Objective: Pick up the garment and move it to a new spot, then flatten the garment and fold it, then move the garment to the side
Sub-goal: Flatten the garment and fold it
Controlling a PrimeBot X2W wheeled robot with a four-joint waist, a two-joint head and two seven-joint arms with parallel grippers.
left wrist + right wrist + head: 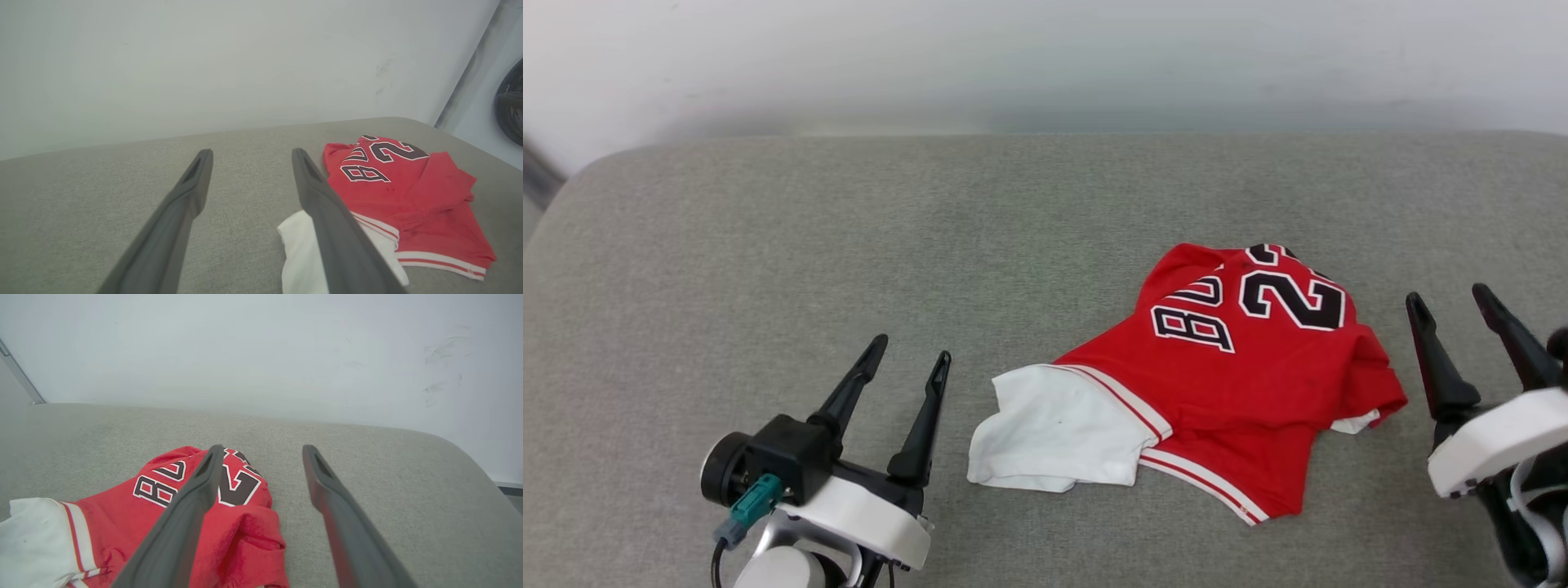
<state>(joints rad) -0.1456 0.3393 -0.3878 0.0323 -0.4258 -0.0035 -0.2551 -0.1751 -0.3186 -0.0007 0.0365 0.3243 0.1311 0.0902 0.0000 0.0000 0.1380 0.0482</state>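
Both jaws stand spread, garment (1225, 384) lying between them, untouched.

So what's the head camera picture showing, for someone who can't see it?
A crumpled red shirt with a white sleeve lies on a grey table top. The left gripper and the right gripper sit open on either side, holding nothing.

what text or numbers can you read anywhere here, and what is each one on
"BU": black white-outlined letters on the red garment; the rest of the word is hidden in a fold.
"2": large number beside them on the same garment; the next digit is crumpled, unreadable.
No other text is readable.
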